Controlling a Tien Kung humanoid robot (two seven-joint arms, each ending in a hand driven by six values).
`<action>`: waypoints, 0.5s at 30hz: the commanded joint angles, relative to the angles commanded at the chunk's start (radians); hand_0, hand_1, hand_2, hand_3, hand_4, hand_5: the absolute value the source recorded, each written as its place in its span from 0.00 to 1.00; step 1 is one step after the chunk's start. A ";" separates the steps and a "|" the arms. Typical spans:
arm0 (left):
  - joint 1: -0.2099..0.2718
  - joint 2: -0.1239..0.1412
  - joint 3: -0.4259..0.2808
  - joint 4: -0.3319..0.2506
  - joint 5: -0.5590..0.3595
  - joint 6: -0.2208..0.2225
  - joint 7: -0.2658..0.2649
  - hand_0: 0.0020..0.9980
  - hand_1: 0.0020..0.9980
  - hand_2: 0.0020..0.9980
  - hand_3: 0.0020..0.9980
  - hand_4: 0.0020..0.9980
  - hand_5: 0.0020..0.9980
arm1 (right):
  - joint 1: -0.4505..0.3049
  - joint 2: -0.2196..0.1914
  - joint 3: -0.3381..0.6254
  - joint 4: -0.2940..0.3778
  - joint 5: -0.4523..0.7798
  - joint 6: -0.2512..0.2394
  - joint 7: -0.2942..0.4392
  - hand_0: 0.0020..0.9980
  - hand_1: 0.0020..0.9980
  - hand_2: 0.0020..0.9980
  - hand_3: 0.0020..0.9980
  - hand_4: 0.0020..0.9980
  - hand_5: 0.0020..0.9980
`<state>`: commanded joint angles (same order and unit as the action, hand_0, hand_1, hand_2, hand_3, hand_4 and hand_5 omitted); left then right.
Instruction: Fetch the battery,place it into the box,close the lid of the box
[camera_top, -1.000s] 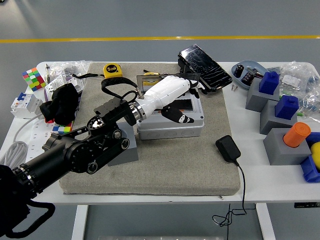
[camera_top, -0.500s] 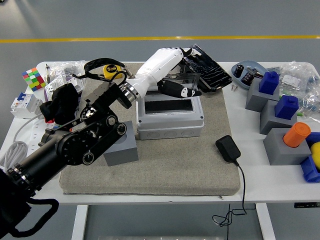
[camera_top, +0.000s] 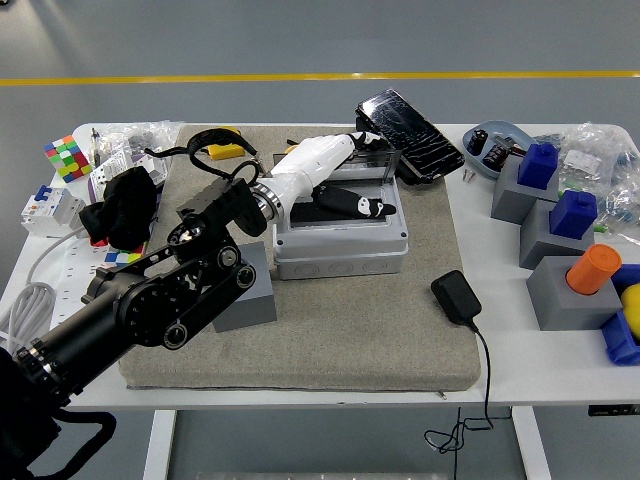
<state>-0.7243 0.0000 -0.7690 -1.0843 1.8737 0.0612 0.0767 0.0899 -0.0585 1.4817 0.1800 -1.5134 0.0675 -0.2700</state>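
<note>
The grey box stands on the grey mat, its top uncovered. Its clear, dark-framed lid stands up at the back edge. My left hand, white with black fingertips, reaches across the box's opening. Its fingers stretch toward the lid's top edge and the thumb points right over the opening. The hand holds nothing that I can see. No battery can be made out; the hand hides much of the box's inside. The right arm is out of view.
A grey block sits left of the box under my forearm. A dark cracked panel leans behind the lid. A black adapter with its cable lies to the right. Grey blocks with blue pieces and an orange cylinder stand at far right.
The left hand rose from the box to the top of the upright lid, then came down a little, fingers now at the lid's top edge.
</note>
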 joint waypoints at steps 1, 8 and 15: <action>0.004 0.000 0.006 -0.015 -0.006 -0.007 0.011 0.67 0.76 0.78 0.81 1.00 0.56 | -0.001 0.000 0.001 0.000 -0.001 0.000 0.000 0.64 0.66 0.67 0.57 0.97 0.57; 0.031 0.000 0.039 -0.093 -0.021 -0.046 0.085 0.60 0.74 0.77 0.81 1.00 0.60 | -0.002 0.000 0.001 0.000 -0.001 0.000 0.001 0.64 0.66 0.67 0.58 0.97 0.57; 0.051 0.000 0.072 -0.102 -0.040 -0.060 0.106 0.59 0.74 0.77 0.81 1.00 0.61 | -0.003 0.001 0.006 0.000 -0.004 0.000 0.001 0.64 0.66 0.67 0.58 0.97 0.57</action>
<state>-0.6733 0.0000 -0.6971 -1.1864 1.8335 0.0007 0.1824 0.0869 -0.0579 1.4879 0.1800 -1.5176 0.0673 -0.2693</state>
